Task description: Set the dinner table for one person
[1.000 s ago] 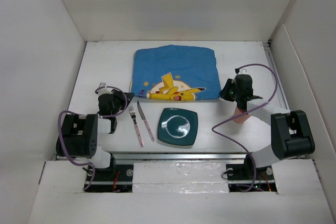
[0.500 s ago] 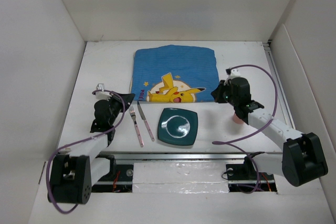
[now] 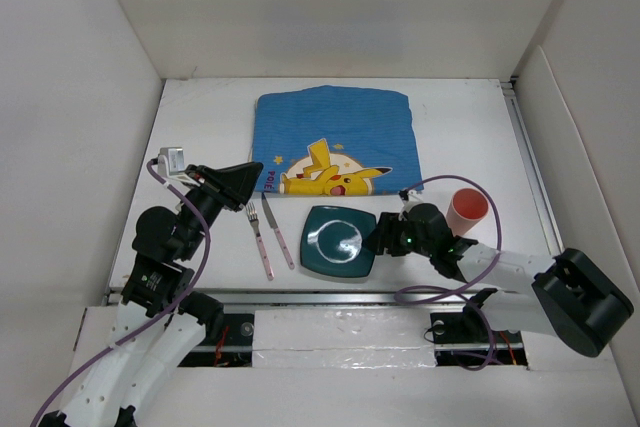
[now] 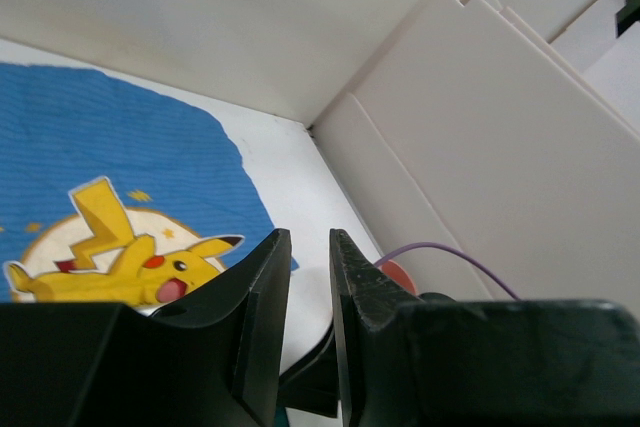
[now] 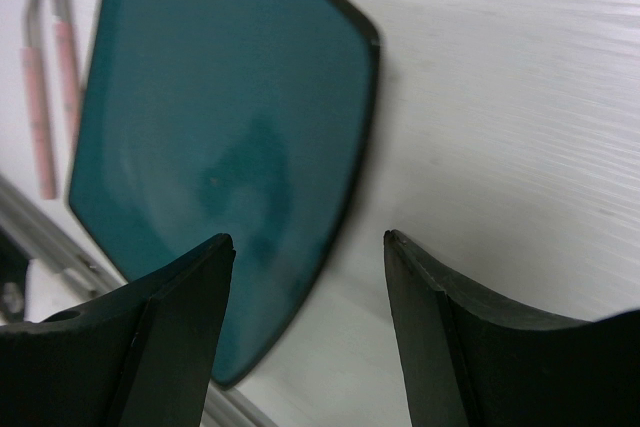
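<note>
Tableware sits on the near half of the white table [image 3: 200,117], which lies flat inside white panel walls with a metal rail [image 3: 330,297] along its near edge. A blue placemat [image 3: 335,127] with a yellow cartoon is spread at the far middle. Just nearer than it, with a thin strip of table between, is a dark teal square plate [image 3: 340,242]. Left of the plate lie a fork [image 3: 258,237] and a knife [image 3: 280,237], side by side with the fork on the outside. Their pink handles point toward the rail and both are tilted a little. A pink cup [image 3: 467,209] stands upright with its mouth up, off to the right of the plate and apart from it.

The right arm stretches low across the near right of the table, reaching left. The right fingers [image 5: 170,327] are spread wide at the plate's right edge. From the wrist, the plate's rim and some bare table show in the gap between them. They grip nothing, and I cannot tell whether they touch the plate.

The left arm is lifted above the left side of the table. The left fingers [image 4: 262,307] point toward the placemat's near left corner, up over the fork's far end. From that wrist they stand only a slim gap apart, with nothing between them. The cartoon shows beyond on the left, and a bit of the cup just past the tips.
</note>
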Motion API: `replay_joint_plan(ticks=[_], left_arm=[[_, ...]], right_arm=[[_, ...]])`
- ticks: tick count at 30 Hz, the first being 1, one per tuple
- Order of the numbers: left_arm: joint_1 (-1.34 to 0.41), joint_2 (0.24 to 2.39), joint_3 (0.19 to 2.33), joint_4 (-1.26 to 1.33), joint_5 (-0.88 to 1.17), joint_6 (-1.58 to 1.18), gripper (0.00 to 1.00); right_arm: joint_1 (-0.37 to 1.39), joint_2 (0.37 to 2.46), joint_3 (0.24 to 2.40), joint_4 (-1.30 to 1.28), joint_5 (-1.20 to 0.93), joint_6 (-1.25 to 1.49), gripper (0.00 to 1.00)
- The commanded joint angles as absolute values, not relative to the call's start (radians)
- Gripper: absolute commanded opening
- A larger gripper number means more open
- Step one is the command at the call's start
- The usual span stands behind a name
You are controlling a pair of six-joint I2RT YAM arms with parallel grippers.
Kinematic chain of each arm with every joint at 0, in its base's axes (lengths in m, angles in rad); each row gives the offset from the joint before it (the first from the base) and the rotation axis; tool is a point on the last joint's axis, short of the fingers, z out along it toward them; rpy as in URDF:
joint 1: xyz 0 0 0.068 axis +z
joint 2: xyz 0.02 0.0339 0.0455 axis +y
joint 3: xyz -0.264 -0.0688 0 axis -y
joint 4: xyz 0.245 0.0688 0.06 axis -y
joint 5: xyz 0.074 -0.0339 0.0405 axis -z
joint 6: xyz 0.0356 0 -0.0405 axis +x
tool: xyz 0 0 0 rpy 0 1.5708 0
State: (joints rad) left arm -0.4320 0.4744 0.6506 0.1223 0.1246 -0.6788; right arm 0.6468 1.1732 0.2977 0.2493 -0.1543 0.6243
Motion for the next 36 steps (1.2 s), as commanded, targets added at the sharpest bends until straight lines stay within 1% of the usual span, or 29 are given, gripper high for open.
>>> replay_joint_plan(ticks=[1,4,7,10,11,12,13,15,17,18,19,20,21,23,24,26,28,29,31,32,35,36], left_arm=[[-0.436,0.486,0.676,-0.049,0.081,-0.574,0.22],[-0.436,0.486,0.676,-0.049,0.084,-0.561,0.23],[-0.436,0.483,0.701,-0.058,0.098,-0.552,0.23],[-0.436,0.466,0.741,-0.080,0.084,-0.526,0.24],[-0.436,0.462,0.750,-0.087,0.080,-0.514,0.24],[-0.436,0.450,0.759,-0.095,0.074,-0.509,0.24],[-0.436,0.443,0.762,-0.098,0.065,-0.506,0.25],[-0.436,0.430,0.758,-0.098,0.052,-0.497,0.26],[-0.436,0.426,0.750,-0.094,0.048,-0.495,0.26],[-0.436,0.431,0.749,-0.097,0.046,-0.492,0.28],[-0.436,0.434,0.752,-0.097,0.046,-0.491,0.29],[-0.436,0.437,0.753,-0.098,0.046,-0.488,0.30],[-0.436,0.442,0.767,-0.100,0.049,-0.470,0.35],[-0.436,0.443,0.776,-0.097,0.049,-0.457,0.37],[-0.436,0.451,0.805,-0.103,0.049,-0.437,0.40],[-0.436,0.465,0.843,-0.130,0.020,-0.374,0.43],[-0.436,0.482,0.877,-0.144,-0.030,-0.353,0.45],[-0.451,0.483,0.873,-0.135,-0.041,-0.351,0.45],[-0.462,0.474,0.839,-0.120,-0.045,-0.348,0.45],[-0.462,0.468,0.825,-0.109,-0.046,-0.348,0.45],[-0.462,0.449,0.790,-0.118,-0.072,-0.344,0.46],[-0.462,0.445,0.785,-0.120,-0.078,-0.341,0.46]], right_arm=[[0.695,1.270,0.258,0.411,-0.155,0.756,0.67],[0.722,1.362,0.244,0.534,-0.147,0.820,0.63],[0.733,1.423,0.221,0.641,-0.126,0.863,0.55],[0.758,1.457,0.193,0.703,-0.065,0.928,0.32],[0.774,1.448,0.192,0.700,-0.043,0.934,0.14],[0.775,1.439,0.189,0.686,-0.023,0.940,0.04],[0.788,1.425,0.189,0.678,-0.006,0.945,0.00],[0.808,1.355,0.193,0.635,0.052,0.937,0.00],[0.808,1.275,0.210,0.583,0.064,0.916,0.00],[0.825,1.226,0.225,0.490,0.074,0.902,0.00],[0.834,1.103,0.268,0.435,0.109,0.888,0.00],[0.845,1.041,0.296,0.375,0.132,0.855,0.00],[0.845,0.893,0.360,0.225,0.193,0.820,0.00],[0.845,0.859,0.418,0.206,0.196,0.796,0.00],[0.797,0.839,0.452,0.178,0.186,0.775,0.00],[0.737,0.859,0.553,0.179,0.094,0.723,0.00],[0.666,0.922,0.624,0.209,0.008,0.694,0.00],[0.641,0.993,0.691,0.227,-0.044,0.690,0.00],[0.579,1.069,0.747,0.299,-0.121,0.689,0.00],[0.556,1.148,0.774,0.325,-0.139,0.695,0.00],[0.474,1.265,0.862,0.444,-0.213,0.736,0.00],[0.459,1.348,0.903,0.524,-0.230,0.744,0.00]])
